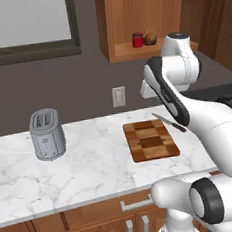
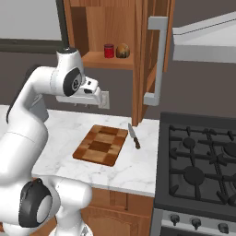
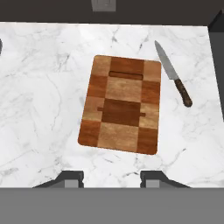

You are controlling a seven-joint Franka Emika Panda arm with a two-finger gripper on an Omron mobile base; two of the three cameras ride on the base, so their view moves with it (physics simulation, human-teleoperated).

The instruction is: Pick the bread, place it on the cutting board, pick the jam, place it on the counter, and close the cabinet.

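Note:
The cabinet (image 2: 99, 27) hangs open, its door (image 2: 140, 60) swung out edge-on with the silver bar handle (image 2: 156, 60) facing right. On its shelf the red jam (image 2: 109, 50) stands just left of the golden-brown bread (image 2: 122, 50); the left base view shows the same jam (image 1: 137, 39) and bread (image 1: 150, 37). Below, the checkered cutting board (image 3: 120, 103) lies bare on the marble counter (image 3: 43, 109). My gripper (image 3: 111, 179) hovers high above the board's near edge, pointing down, open and holding nothing. Its hand (image 2: 90, 90) sits well below the shelf.
A knife (image 3: 173, 76) lies on the counter just right of the board. A silver toaster (image 1: 47, 134) stands far left. A gas stove (image 2: 203, 156) borders the counter's right end. A wall outlet (image 1: 118, 96) is behind the board.

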